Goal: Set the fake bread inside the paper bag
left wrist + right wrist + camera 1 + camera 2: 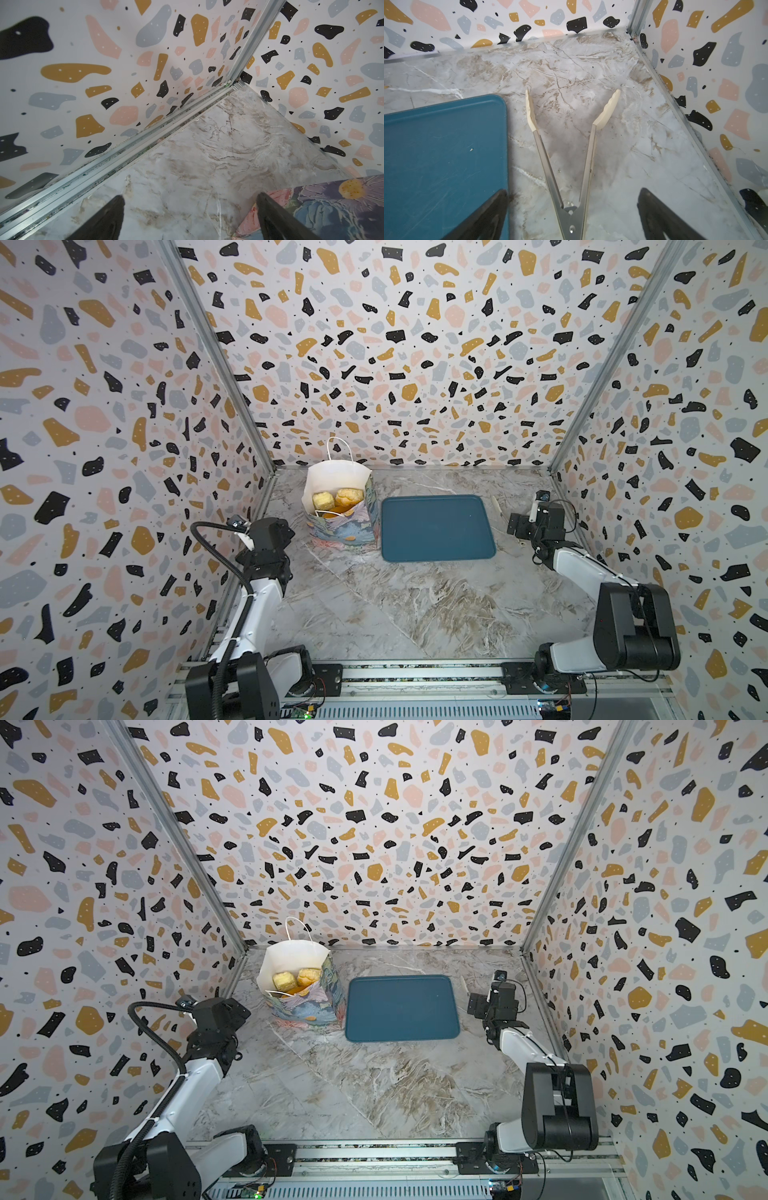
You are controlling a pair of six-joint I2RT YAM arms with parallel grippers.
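The paper bag (pixel 345 526) stands upright at the back left of the marble table, flower print outside, white inside, mouth open. Inside it lies fake bread: a pale bumpy bun (pixel 323 500), a golden bun (pixel 349 497) and an orange piece (pixel 332 512) lower down; the same breads (pixel 297 979) show in both top views. My left gripper (pixel 189 199) is open and empty just left of the bag, whose printed side (pixel 332 207) lies by one finger. My right gripper (pixel 573 192) is open at the far right, its fingers apart on either side of tongs lying on the table.
A flat dark-blue tray (pixel 436 526) lies right of the bag with nothing on it; its corner (pixel 446 145) sits beside my right gripper. Metal tongs (pixel 566 166) with cream tips lie spread open between tray and right wall. Patterned walls enclose three sides.
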